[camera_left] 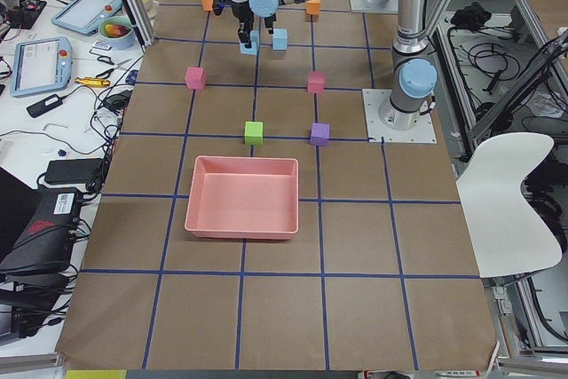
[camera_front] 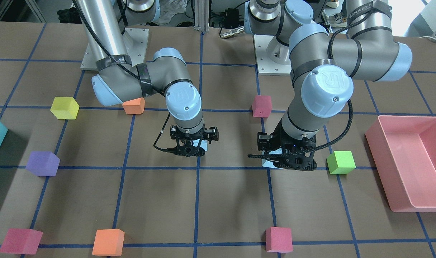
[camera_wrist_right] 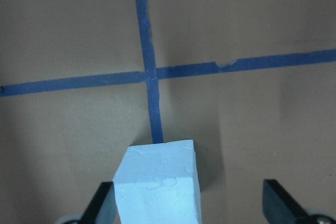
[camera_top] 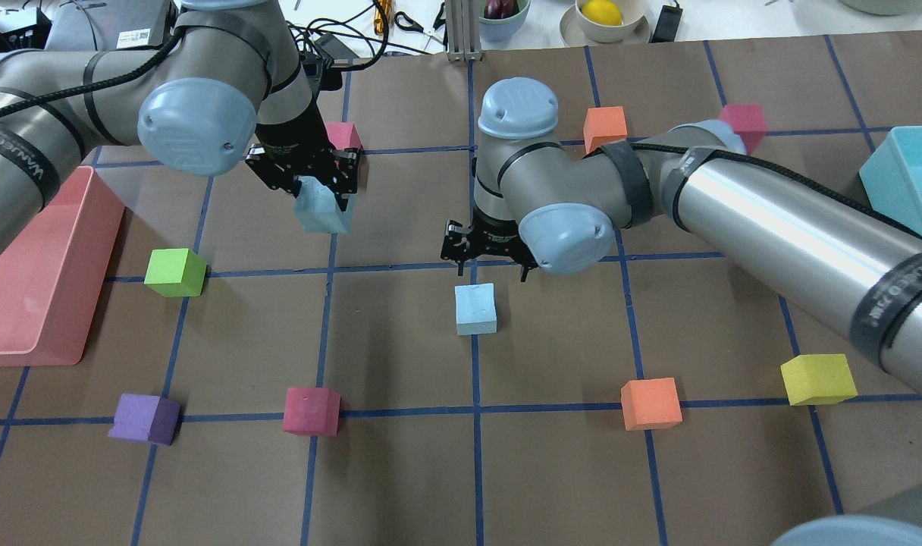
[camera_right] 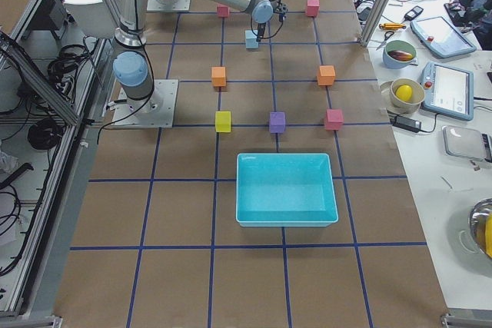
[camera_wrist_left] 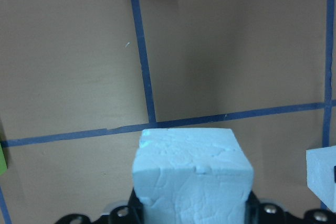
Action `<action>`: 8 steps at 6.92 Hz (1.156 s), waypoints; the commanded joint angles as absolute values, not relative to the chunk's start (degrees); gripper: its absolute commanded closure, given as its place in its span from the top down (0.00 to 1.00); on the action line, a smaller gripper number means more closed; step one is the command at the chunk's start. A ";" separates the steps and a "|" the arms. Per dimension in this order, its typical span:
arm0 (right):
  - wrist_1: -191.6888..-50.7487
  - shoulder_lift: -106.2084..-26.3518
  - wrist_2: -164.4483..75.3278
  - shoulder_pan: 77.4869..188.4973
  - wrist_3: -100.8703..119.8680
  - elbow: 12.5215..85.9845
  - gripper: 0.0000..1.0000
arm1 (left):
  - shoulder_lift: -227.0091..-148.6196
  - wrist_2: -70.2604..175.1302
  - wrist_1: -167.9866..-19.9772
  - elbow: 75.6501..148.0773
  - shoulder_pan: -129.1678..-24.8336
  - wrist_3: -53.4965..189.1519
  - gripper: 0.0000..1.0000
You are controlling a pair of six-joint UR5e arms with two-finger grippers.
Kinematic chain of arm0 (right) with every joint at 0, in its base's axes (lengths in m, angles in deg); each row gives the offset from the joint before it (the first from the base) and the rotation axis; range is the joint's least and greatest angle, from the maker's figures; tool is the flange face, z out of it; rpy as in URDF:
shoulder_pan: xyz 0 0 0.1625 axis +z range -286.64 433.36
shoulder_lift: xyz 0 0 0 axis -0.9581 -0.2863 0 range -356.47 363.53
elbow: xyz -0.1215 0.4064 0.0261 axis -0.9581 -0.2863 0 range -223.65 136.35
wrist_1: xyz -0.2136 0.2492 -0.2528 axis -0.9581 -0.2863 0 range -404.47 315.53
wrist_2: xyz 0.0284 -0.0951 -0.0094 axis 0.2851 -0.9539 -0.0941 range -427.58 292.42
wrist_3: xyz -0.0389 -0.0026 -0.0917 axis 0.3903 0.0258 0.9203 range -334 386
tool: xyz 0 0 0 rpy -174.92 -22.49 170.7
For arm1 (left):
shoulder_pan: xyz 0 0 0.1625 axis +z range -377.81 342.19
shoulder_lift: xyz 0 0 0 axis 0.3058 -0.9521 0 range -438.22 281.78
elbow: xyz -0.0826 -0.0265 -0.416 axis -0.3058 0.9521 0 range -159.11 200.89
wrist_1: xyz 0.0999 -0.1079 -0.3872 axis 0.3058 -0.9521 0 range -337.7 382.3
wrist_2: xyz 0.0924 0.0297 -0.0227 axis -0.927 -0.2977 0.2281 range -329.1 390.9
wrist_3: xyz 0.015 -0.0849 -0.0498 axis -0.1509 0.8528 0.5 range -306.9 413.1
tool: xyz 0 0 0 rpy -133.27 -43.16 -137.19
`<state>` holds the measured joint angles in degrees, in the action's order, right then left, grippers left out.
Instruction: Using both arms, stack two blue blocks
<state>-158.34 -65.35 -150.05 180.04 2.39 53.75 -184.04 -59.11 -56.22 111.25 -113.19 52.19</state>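
Two blue blocks in play, one for each arm. At upper left of the overhead view, the left gripper (camera_top: 323, 191) was closed on the first blue block (camera_top: 323, 216), jaws pressed to its sides. At centre frame the right gripper (camera_top: 491, 259) stood wide open and gripped nothing. The second blue block (camera_top: 475, 309) sat on the table (camera_top: 400, 470) just below it in frame, on a blue tape line. In the right wrist view it showed between the spread fingers (camera_wrist_right: 102, 205), nearer the left-hand one.

The count around them:
- three red cubes (camera_top: 312, 410)
- two orange cubes (camera_top: 650, 403)
- one yellow cube (camera_top: 817, 379)
- one green cube (camera_top: 175, 271)
- two purple cubes (camera_top: 144, 418), the second at left in the front view
- one pink bin (camera_top: 29, 355) at far left
- one teal bin (camera_top: 901, 205) at far right
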 commanded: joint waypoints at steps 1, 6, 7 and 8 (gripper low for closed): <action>-145.87 -73.86 -150.20 171.67 10.29 50.05 1.00 | -180.98 -58.66 -56.62 113.35 -115.88 56.85 0.00; -137.82 -83.02 -157.40 166.62 20.02 50.04 1.00 | -182.19 -58.40 -49.80 117.29 -130.55 78.19 0.00; -136.16 -85.13 -157.58 166.44 20.02 50.04 1.00 | -183.50 -58.48 -43.77 120.01 -131.70 78.49 0.00; -135.36 -85.59 -157.67 165.91 20.20 50.04 1.00 | -184.38 -58.40 -38.14 122.47 -131.80 78.41 0.00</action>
<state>-136.72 -84.26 -157.45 166.44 19.91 50.06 -183.19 -58.45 -44.76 119.51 -131.00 77.72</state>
